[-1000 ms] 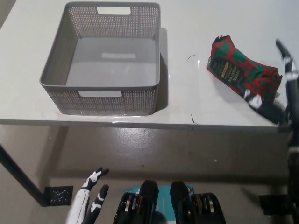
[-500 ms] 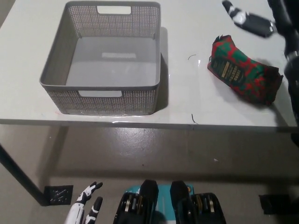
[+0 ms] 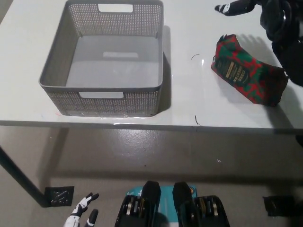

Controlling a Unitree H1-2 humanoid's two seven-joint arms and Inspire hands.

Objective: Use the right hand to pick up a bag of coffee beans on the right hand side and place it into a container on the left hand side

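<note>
**Camera setup: single head view**

I have one view only, from the head, looking steeply down from some height. It takes in the worktop (image 3: 189, 101) across the upper frame and the floor (image 3: 142, 151) below its near edge.

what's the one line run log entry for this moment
right hand: above table, beyond red-green coffee bag, not holding | bag: lying on white table | grey mesh basket: empty | left hand: low, moving

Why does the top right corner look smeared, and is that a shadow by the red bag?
Head view: the black right hand is motion-blurred at the top edge; a soft shadow falls on the table just above the coffee bag; the basket shows sharp.
</note>
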